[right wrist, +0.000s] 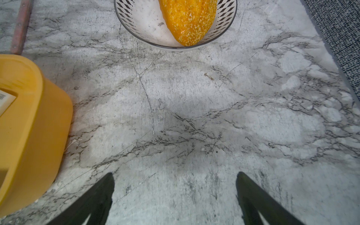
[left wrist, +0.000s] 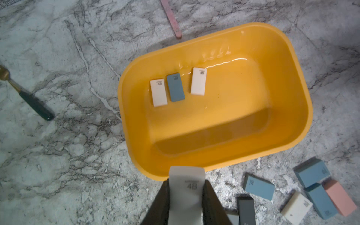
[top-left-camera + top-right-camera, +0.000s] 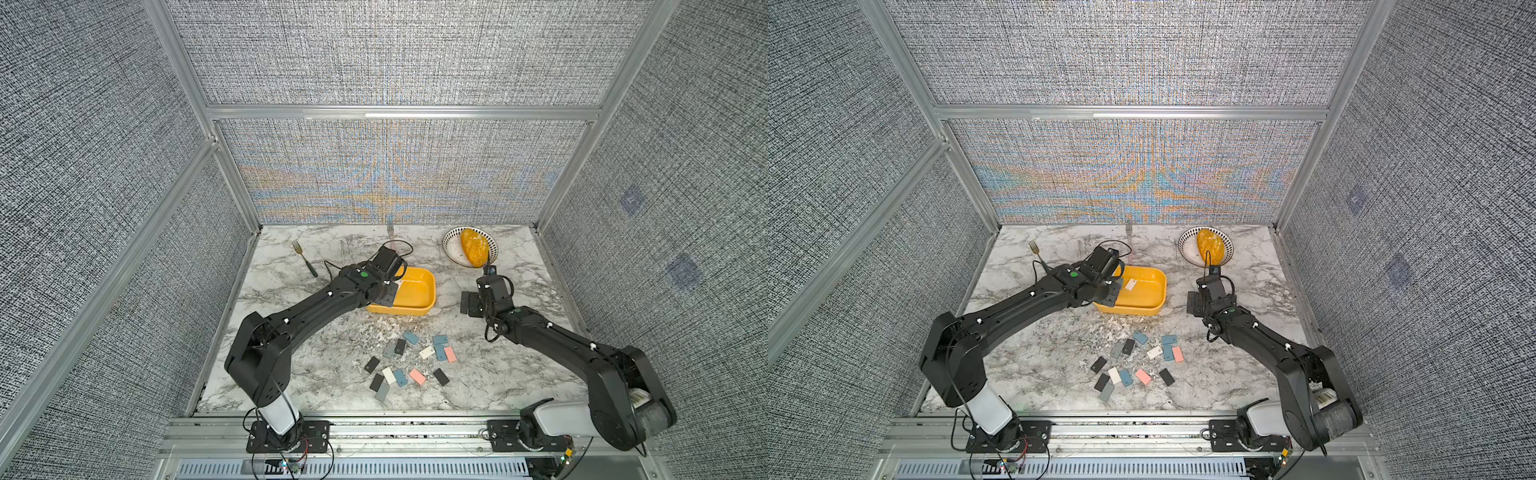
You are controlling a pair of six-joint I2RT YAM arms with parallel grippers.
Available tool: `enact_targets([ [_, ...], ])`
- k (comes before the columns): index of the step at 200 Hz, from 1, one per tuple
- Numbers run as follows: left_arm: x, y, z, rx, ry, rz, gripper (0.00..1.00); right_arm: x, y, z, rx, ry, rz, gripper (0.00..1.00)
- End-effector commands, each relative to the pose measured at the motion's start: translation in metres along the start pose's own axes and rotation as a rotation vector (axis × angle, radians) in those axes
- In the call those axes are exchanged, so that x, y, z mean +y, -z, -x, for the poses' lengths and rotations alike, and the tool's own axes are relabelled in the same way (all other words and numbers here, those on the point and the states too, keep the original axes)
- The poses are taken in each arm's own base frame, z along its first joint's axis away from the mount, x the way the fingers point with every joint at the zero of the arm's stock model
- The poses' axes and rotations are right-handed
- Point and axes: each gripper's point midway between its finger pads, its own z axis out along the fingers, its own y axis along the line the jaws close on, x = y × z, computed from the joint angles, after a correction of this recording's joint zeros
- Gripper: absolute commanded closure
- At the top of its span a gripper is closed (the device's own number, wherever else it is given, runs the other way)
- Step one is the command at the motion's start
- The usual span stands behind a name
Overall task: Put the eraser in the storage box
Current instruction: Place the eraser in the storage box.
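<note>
Grey woven walls (image 3: 395, 62) are standing round a marble table (image 3: 282, 274). Near the middle of both top views, the yellow storage box (image 3: 415, 309) is sitting on the table. The left tool (image 2: 186, 181) is hanging over the box's left end and pinching a white eraser (image 2: 186, 196) between its two fingers. The eraser is sticking out past the fingertips, and its end is showing just over the box's rim. The right tool (image 1: 174, 174) is hanging to the right of the box, spread wide over bare table.

Three erasers inside the box (image 2: 175, 87), two white and one blue, are lying flat side by side. Fourteen loose erasers (image 3: 417, 376) are lying in a bunch lower in the frame, toward the table's front. Two forks (image 3: 303, 257) are lying toward the back. One bowl (image 3: 445, 243) with a yellow bun (image 3: 473, 247) in it is sitting at the table's upper right.

Only the left wrist view is showing all three erasers in the box and the "4B" print on them. In the top views the arm is covering part of the box. Only the right wrist view is showing the right tool's spread fingers up close.
</note>
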Motion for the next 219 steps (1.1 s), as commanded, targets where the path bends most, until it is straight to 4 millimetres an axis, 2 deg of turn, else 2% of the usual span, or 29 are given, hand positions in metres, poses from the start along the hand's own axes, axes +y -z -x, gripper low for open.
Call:
enact_targets([
  [1,-0.008,-0.006,0.013,-0.016,-0.028,-0.043,0.71,-0.006,0.001,0.001,-0.005,-0.011,-0.02,0.02],
  [102,-0.022,-0.045,0.037,-0.002,-0.03,-0.089,0.71,-0.011,-0.001,-0.003,0.006,-0.023,-0.028,0.02],
  [138,-0.029,-0.055,0.053,-0.013,-0.047,-0.106,0.71,-0.012,0.0,-0.005,0.008,-0.022,-0.031,0.02],
  [141,-0.03,-0.064,0.049,0.006,-0.051,-0.102,0.71,-0.013,0.0,-0.005,0.009,-0.023,-0.033,0.02],
  [158,-0.032,-0.075,0.051,0.023,-0.057,-0.103,0.71,-0.014,0.0,-0.005,0.007,-0.025,-0.035,0.02],
  [219,-0.041,-0.104,0.052,0.059,-0.059,-0.126,0.71,-0.017,-0.001,-0.006,0.011,-0.028,-0.041,0.02],
])
